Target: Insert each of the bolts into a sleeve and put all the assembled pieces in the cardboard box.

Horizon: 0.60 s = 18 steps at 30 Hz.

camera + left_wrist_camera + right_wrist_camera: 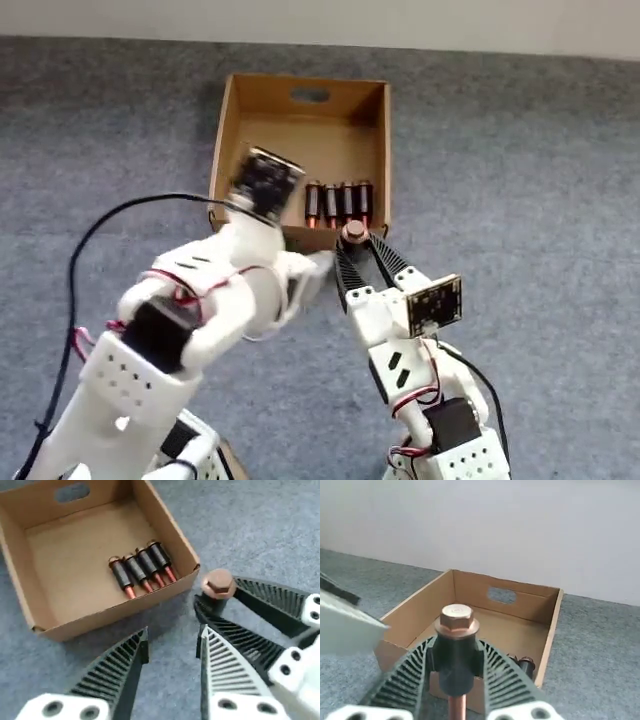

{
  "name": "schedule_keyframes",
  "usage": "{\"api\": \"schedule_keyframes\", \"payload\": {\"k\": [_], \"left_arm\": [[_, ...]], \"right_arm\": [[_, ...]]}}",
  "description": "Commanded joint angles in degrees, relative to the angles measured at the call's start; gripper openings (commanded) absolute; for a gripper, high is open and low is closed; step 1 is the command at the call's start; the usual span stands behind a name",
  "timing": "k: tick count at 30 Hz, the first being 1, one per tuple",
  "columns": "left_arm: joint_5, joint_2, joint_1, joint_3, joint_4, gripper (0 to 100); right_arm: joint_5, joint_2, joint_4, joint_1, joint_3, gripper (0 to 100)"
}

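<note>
Piece in hand: one bolt (456, 620) seated in a black sleeve (454, 667). The right gripper (356, 240) clamps it, fingers pressing the sleeve from both sides.

Long axis: upright. The copper hex head is on top, standing free above the fingertips. The bare copper shank comes out below the sleeve and points down.

Position, high view: just outside the near wall of the cardboard box (225, 130), by the near corner on the robot's right side. It is over the grey carpet (520, 150) and not yet inside the box. It is held well above the carpet.

Four assembled pieces (142, 570) lie flat on the box floor in that same near corner, side by side in a tight row.
- Their long axes are parallel and run from the near wall toward the far wall.
- Heads point to the far wall, the one with the handle cut-out.
- Copper shank ends point to the near wall.
- Whether neighbours touch cannot be told.

Left gripper (172, 655): fingers partly open with nothing between them. It hangs over the carpet in front of the box's near wall, just beside the right gripper and the held piece.
</note>
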Motion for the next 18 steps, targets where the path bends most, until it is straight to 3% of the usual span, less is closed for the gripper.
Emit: {"api": "schedule_keyframes", "payload": {"k": [1, 3, 6, 13, 18], "left_arm": [[-0.2, 0.0, -9.7, -2.5, 2.8, 16], [-0.3, 0.0, -15.4, 1.7, 2.4, 9], [-4.0, 0.0, -21.6, 13.5, -4.7, 0], [-14.2, -0.6, -30.2, 40.0, -27.4, 2], [-23.2, -0.6, -30.4, 45.0, -29.5, 2]], "right_arm": [[-0.3, -1.0, -1.5, 0.0, 3.2, 0.5], [-0.3, -1.0, -1.4, 0.0, 3.2, 0.5], [-0.4, -1.0, 1.4, 0.0, 2.8, 0.5], [-0.6, -1.0, 13.9, -0.3, -4.8, 0.5], [-2.4, -0.9, 25.4, -0.3, -16.9, 0.9]]}}
